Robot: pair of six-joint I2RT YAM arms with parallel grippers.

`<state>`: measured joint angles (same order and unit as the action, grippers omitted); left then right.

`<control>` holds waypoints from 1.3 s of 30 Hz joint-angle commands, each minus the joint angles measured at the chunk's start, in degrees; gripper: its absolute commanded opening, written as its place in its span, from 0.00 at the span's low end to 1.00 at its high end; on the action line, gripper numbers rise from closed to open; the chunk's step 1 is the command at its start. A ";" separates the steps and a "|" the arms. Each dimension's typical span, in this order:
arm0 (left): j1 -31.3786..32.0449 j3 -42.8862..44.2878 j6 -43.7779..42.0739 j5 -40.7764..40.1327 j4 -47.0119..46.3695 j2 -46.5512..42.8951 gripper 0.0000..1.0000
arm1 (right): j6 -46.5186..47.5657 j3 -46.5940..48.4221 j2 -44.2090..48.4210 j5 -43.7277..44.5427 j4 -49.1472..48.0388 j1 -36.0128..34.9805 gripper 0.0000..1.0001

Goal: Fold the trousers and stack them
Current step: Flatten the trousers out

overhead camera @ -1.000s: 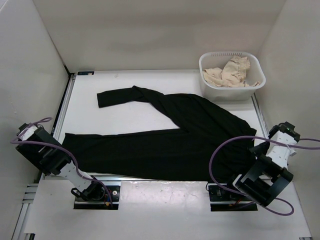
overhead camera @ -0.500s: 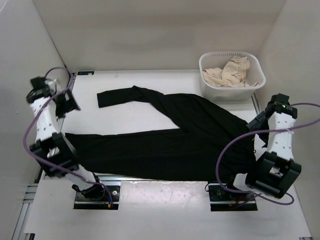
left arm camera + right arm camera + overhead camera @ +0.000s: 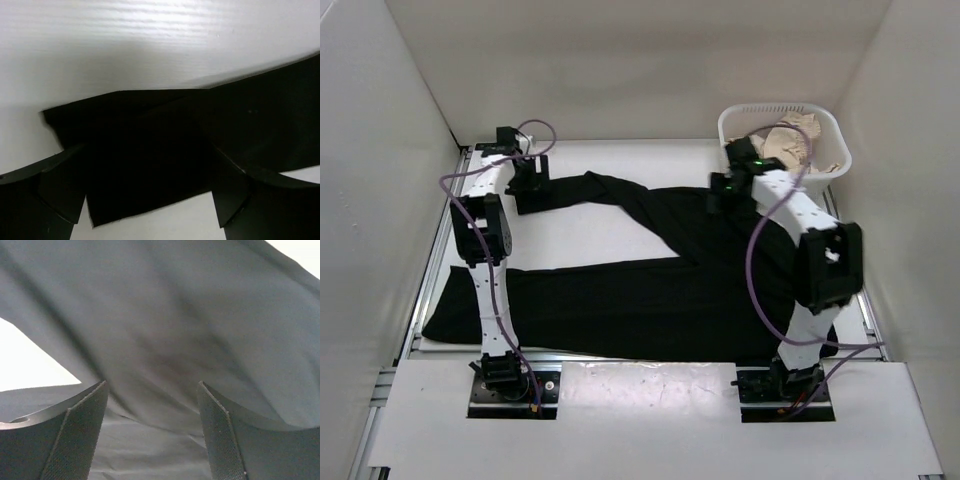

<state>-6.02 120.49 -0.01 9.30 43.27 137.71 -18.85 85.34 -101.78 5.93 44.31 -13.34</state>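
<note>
The plain black, soft fabric trousers [image 3: 720, 270] were laid out unfolded and mostly flat on the white worktop [image 3: 580, 235], much of which was covered by them. The waist end was placed towards the right side, where shallow creases were seen in the cloth. One long leg was stretched along the near edge, reaching to the left. The other leg was angled away towards the far left corner, its end lying flat.

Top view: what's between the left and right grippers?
Only the trousers: in the top view their far leg runs from the left gripper across to the right gripper.
</note>
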 commanded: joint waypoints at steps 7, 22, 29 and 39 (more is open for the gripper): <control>1.36 -8.39 0.01 -8.60 -4.15 -2.35 0.27 | 5.06 21.09 -22.92 -0.48 -0.90 -10.47 0.83; 0.14 -31.18 0.01 -9.04 -7.76 -30.89 0.19 | 7.15 6.62 -16.72 -5.50 -6.60 -19.61 0.00; -0.39 -48.64 0.01 -10.18 -7.76 -43.99 0.16 | 7.78 -10.79 -4.67 -1.63 -9.16 -22.16 0.00; -1.09 -62.06 0.01 -8.09 0.22 -52.63 0.51 | 5.23 -12.31 -3.96 3.72 -8.63 -23.92 0.06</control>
<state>-5.13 54.92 -0.16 -1.41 40.12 88.64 -13.10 71.11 -106.98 6.68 35.94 -37.08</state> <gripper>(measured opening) 0.483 0.050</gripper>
